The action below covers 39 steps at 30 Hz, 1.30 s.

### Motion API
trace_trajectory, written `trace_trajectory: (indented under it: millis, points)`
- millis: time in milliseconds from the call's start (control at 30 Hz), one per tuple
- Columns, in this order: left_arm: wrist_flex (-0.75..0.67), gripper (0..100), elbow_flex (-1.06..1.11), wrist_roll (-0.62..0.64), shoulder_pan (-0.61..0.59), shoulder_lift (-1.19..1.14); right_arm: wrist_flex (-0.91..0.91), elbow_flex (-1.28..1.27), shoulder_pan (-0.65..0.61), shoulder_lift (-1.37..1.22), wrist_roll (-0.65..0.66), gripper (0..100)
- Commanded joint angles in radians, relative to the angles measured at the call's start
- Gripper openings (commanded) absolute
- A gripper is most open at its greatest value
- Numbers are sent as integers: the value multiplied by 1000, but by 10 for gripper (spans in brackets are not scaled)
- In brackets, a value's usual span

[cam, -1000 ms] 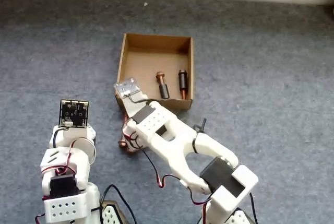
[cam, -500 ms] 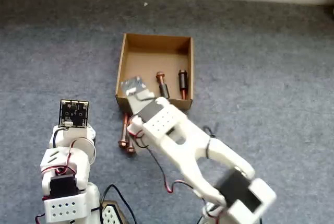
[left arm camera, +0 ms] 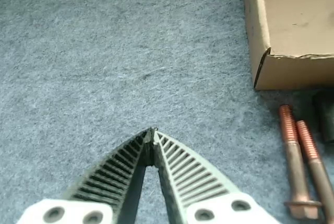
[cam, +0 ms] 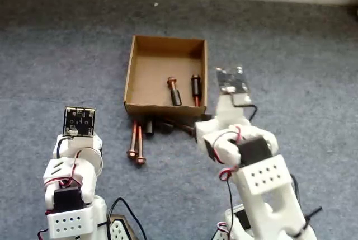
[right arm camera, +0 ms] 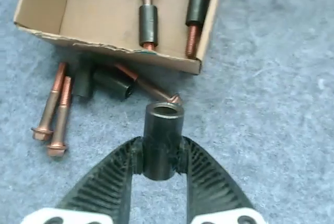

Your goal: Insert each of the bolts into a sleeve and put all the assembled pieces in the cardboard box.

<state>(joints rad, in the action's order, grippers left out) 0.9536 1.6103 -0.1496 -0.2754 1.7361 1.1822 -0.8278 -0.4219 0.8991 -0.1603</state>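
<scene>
Grey carpet [cam: 291, 38] fills the high view up to a pale wall along the top. The open cardboard box [cam: 154, 78] sits on it at upper centre, its brown floor mostly bare. The right arm [cam: 257, 178], white with red and black wiring, rises from the lower right of the frame and ends just right of the box's lower right corner. The left arm [cam: 70, 189] stands folded at lower left, well apart from the box.

The right gripper [right arm camera: 162, 150] is clamped on a black sleeve [right arm camera: 163, 130]. One ribbed finger presses each side of it. The sleeve's open bore faces the wrist camera, and it is held above the carpet near the box's front wall. The left gripper [left arm camera: 151, 136] has its jaws together, tips meeting with nothing between them, over bare carpet.

Inside the box, toward its lower right, lie one assembled piece [cam: 174, 90] and a second assembled piece [cam: 196, 89]. Each is a copper bolt through a black sleeve, and the two lie side by side but apart.

Below the box's lower left corner, a first bare bolt [cam: 133, 138] and a second bare bolt [cam: 140, 145] lie close alongside each other, heads toward the bottom of the frame. Just beside the front wall lie one loose sleeve [right arm camera: 82, 80] and another loose sleeve [right arm camera: 112, 82]. A third bolt [right arm camera: 151, 88] slants next to the latter; whether it enters that sleeve cannot be told.
</scene>
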Motion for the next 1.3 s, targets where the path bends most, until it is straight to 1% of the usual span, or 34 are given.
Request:
trace_trajectory:
  millis: [0, 167, 267, 333, 433, 567, 633, 733, 867, 1033, 1200, 1267]
  points:
    - [-20, 7, -15, -12, -7, 2, -36, -68, 79, 165, 12, 5]
    - [-20, 7, -16, -14, -7, 2, -174, -265, 180, 371, 12, 5]
    - [-18, 7, -31, -66, -5, -2, -277, -383, 248, 478, 12, 5]
    - [14, 7, -64, -95, 15, -4, -323, -450, 266, 536, 12, 5]
    - [115, 7, -156, -146, 84, -7, -351, -524, 271, 605, 12, 5]
    - [244, 7, -303, -209, 220, -10, -352, -572, 272, 685, 8, 5]
    - [288, 7, -364, -222, 278, -10, -352, -591, 283, 733, 8, 5]
    - [316, 7, -430, -224, 343, -48, -378, -639, 335, 816, 6, 5]
    - [311, 7, -522, -233, 404, -240, -444, -743, 390, 937, 6, 5]
    - [313, 7, -696, -308, 529, -550, -499, -791, 452, 929, 6, 5]
    - [308, 8, -825, -465, 638, -854, -507, -791, 495, 929, 6, 5]
    - [308, 37, -868, -520, 670, -969, -507, -792, 495, 929, 6, 5]
